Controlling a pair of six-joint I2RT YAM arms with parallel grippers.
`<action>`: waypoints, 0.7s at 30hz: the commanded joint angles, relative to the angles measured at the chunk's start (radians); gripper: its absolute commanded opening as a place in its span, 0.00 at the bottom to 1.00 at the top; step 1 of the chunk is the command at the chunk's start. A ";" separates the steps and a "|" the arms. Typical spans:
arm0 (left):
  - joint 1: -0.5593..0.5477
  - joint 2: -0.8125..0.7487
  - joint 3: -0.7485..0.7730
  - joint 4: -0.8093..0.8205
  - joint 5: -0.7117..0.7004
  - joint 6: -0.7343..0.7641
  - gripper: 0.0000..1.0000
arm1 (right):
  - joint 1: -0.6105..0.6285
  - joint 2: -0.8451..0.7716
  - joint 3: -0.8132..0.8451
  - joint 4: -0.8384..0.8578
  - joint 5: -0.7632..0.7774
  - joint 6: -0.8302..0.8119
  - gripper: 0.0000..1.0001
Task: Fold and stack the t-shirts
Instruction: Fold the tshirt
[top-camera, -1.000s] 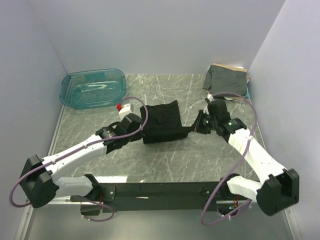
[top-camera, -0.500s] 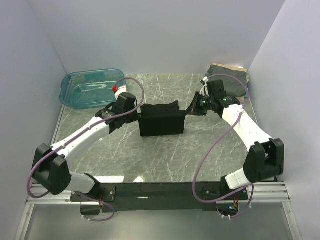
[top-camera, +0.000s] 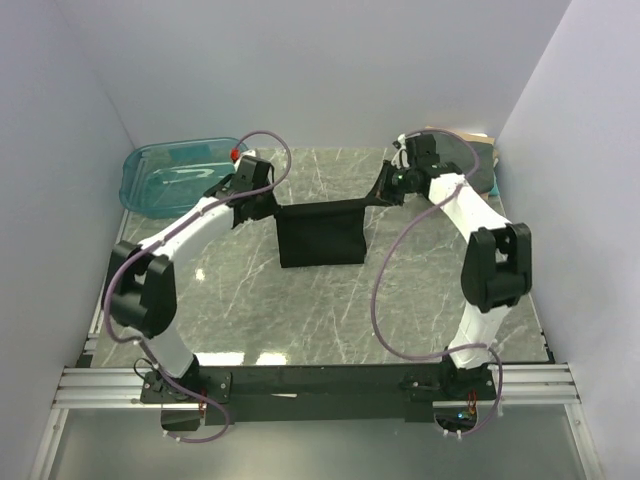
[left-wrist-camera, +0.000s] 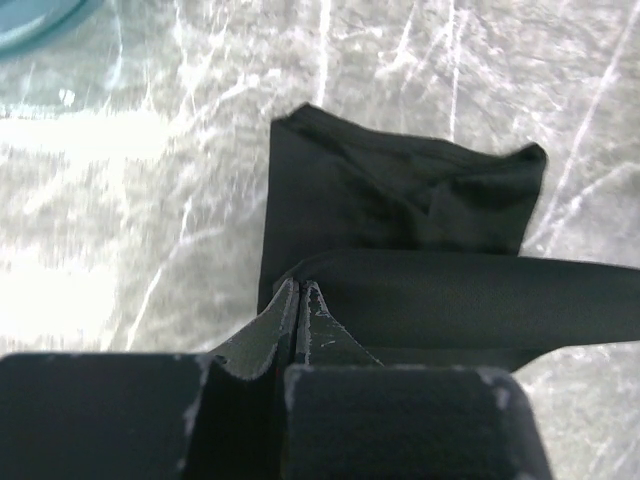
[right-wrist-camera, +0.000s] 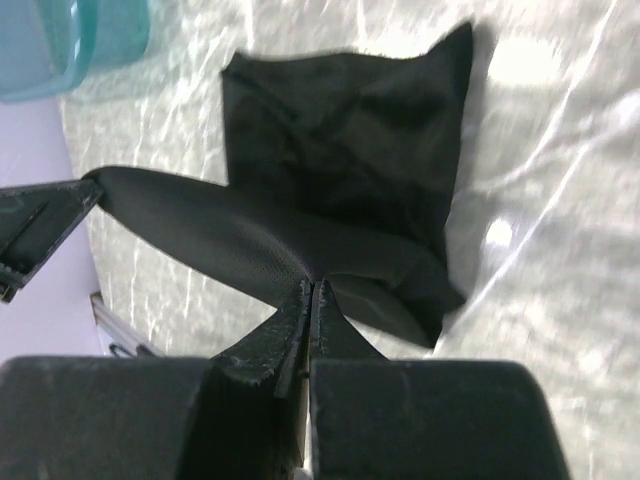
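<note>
The black t-shirt (top-camera: 320, 233) hangs folded between both grippers over the middle of the table, its top edge stretched taut. My left gripper (top-camera: 262, 205) is shut on its left corner; in the left wrist view the gripper (left-wrist-camera: 298, 284) pinches the black cloth (left-wrist-camera: 400, 200). My right gripper (top-camera: 382, 193) is shut on its right corner; in the right wrist view the gripper (right-wrist-camera: 312, 285) pinches the black t-shirt (right-wrist-camera: 350, 150). A dark grey-green t-shirt (top-camera: 482, 160) lies folded at the back right on a tan one, partly hidden by my right arm.
A translucent teal bin (top-camera: 180, 175) stands at the back left; its corner shows in the right wrist view (right-wrist-camera: 70, 40). Walls close in the table on the left, back and right.
Both grippers have moved toward the back of the table, keeping the black t-shirt stretched between them. The shirt now hangs doubled.
</note>
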 joint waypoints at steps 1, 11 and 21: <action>0.032 0.070 0.072 0.047 0.026 0.058 0.01 | -0.024 0.063 0.077 0.037 0.021 -0.002 0.00; 0.092 0.283 0.227 0.081 0.085 0.097 0.02 | -0.027 0.290 0.252 0.109 0.078 0.033 0.00; 0.113 0.313 0.341 0.053 0.142 0.123 0.99 | -0.031 0.310 0.365 0.047 0.139 -0.056 0.75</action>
